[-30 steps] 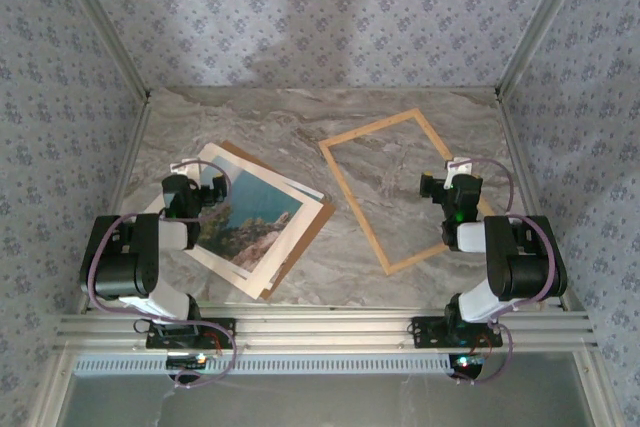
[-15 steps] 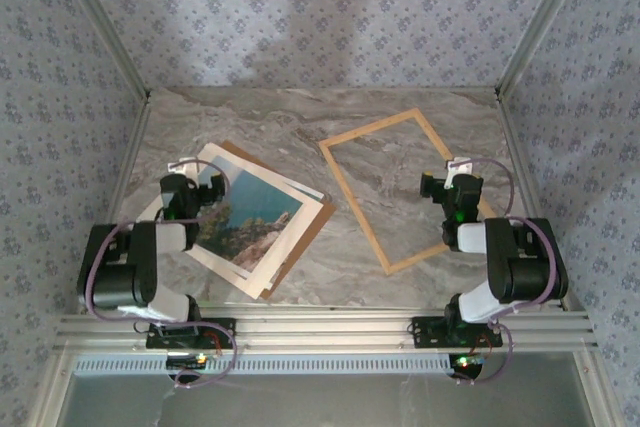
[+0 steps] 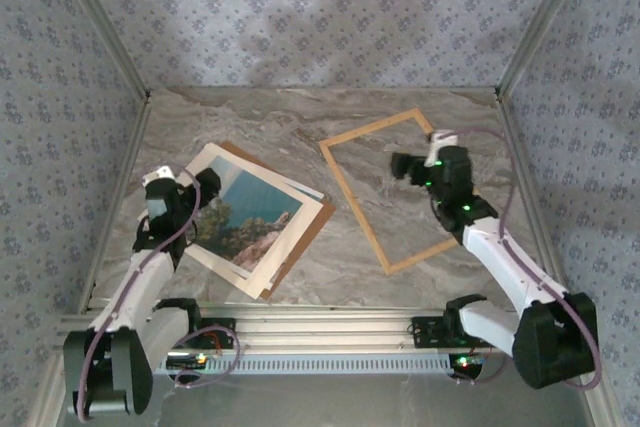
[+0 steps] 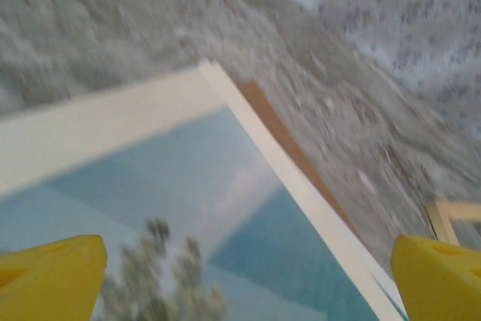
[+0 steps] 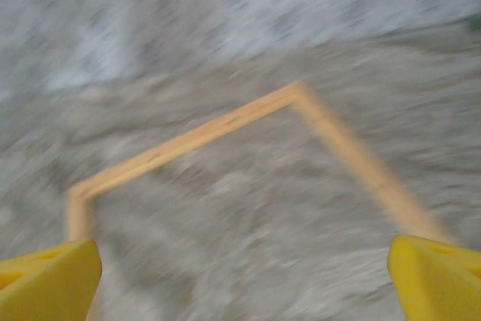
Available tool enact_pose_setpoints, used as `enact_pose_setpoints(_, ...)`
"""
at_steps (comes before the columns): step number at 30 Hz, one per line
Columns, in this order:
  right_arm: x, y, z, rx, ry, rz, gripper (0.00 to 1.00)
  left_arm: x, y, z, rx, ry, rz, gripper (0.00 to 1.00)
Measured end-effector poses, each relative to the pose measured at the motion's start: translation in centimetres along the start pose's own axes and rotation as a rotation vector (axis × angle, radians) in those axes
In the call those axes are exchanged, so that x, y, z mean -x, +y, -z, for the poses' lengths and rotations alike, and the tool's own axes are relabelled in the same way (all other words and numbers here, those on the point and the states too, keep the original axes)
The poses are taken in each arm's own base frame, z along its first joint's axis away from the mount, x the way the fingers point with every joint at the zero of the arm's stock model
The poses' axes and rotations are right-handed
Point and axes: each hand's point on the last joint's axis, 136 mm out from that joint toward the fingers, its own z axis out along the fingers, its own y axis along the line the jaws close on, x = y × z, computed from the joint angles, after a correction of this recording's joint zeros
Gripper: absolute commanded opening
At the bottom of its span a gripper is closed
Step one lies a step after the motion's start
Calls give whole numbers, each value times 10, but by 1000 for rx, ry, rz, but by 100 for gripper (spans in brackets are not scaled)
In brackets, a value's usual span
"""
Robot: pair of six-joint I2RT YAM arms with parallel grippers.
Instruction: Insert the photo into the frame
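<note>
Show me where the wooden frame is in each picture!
Top view: the frame lies right of centre, flat on the table.
Left wrist view: one corner of the frame peeks in at the lower right edge.
Right wrist view: the frame stretches across the middle, blurred.
Shared landmark: the grey marble table under it.

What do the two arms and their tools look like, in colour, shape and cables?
Both arms are alike. The left arm and the right arm have white links joined by rounded black housings, with a mauve cable looping along each. Small green lights glow on the right arm's wrist. The left tool and the right tool have blunt yellow fingertips.
</note>
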Motion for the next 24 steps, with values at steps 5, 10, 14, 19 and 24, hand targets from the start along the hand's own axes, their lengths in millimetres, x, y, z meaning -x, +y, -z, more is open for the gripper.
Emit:
enact_pose_setpoints(5, -59, 113, -22, 238, 267, 133, 93, -54, 12, 12, 72, 206, 13, 95)
enact_pose_setpoints(10, -97, 174, -64, 290, 452, 250, 89, -97, 40, 14, 203, 399, 4, 97)
enact_pose_setpoints(14, -109, 201, -98, 323, 524, 283, 86, -103, 45, 18, 234, 436, -7, 97)
enact_pose_setpoints(19, -127, 219, -121, 360, 598, 294, 81, -102, 46, 16, 252, 444, -19, 97)
enact_pose_setpoints(24, -154, 236, -127, 406, 675, 303, 79, -110, 52, 12, 276, 482, -32, 97)
